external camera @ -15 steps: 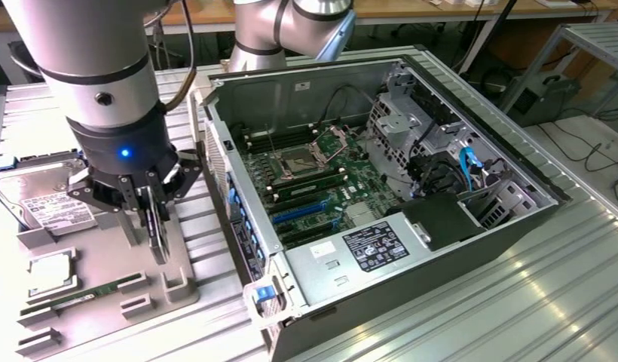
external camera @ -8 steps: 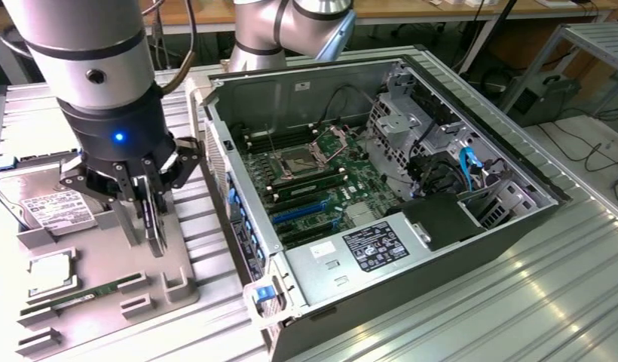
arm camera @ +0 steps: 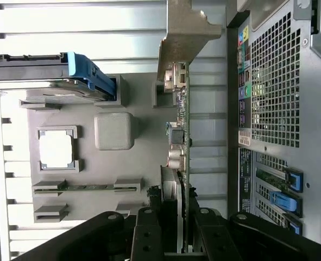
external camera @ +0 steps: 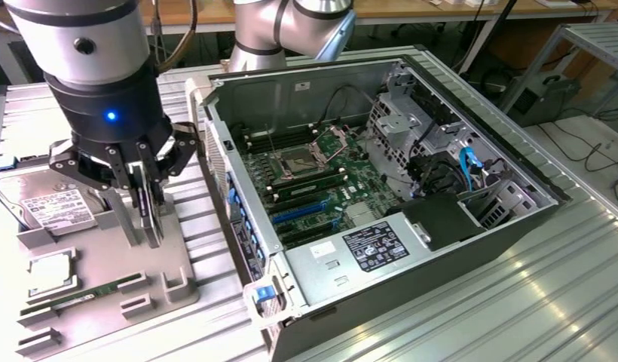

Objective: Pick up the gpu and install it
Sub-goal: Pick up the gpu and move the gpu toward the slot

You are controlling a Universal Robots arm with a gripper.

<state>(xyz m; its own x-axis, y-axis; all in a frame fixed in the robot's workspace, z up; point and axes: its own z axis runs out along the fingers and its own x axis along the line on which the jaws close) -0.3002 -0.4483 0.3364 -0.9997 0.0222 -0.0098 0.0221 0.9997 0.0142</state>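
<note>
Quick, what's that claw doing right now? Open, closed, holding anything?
Gripper: closed, holding the graphics card on edge between its fingers.

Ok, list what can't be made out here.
- gpu faces: the wrist view sees it edge-on; in the exterior view the gripper covers most of it.
- gpu's lower edge, in the tray or lifted off it: both views, same reasons.
- Hard drive: exterior view, partly behind the gripper.
- Case sticker print: exterior view, too small.
</note>
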